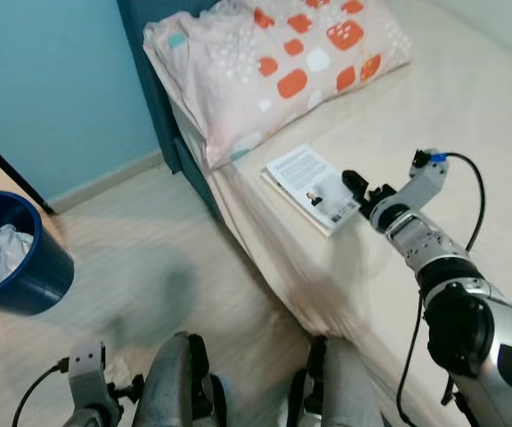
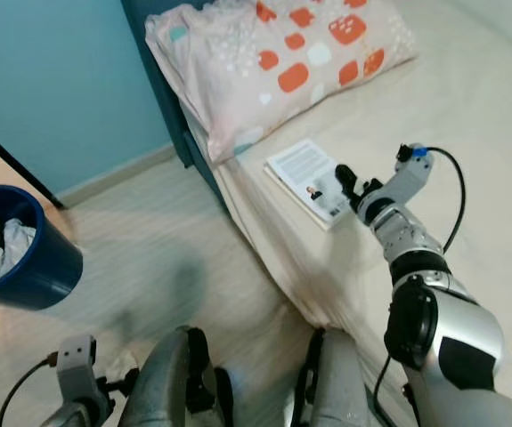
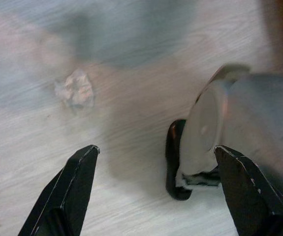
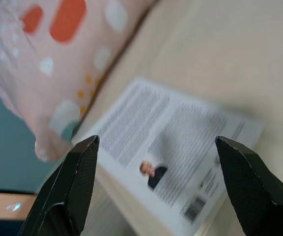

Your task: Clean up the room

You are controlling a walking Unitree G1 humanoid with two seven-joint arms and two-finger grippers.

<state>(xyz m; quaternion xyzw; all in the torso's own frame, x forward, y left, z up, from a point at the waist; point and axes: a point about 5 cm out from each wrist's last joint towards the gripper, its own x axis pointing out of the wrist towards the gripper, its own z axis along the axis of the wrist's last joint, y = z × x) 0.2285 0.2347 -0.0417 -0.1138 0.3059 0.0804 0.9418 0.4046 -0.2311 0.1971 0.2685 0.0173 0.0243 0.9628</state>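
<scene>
A white book [image 1: 312,188] lies back cover up on the cream bed [image 1: 469,107], near the bed's edge and just below the pillow [image 1: 273,62]. My right gripper [image 1: 359,189] hovers open at the book's right corner, and the book [image 4: 171,152] sits between its fingertips in the right wrist view. My left gripper [image 3: 156,196] hangs low by my legs, open, over the wooden floor. A crumpled paper ball [image 3: 75,91] lies on the floor in front of it.
A dark blue bin [image 1: 20,258] holding crumpled rubbish stands on the floor at the left. A teal wall [image 1: 51,80] and the blue bed frame [image 1: 162,116] close the far side. Bare floor [image 1: 166,258] runs between bin and bed.
</scene>
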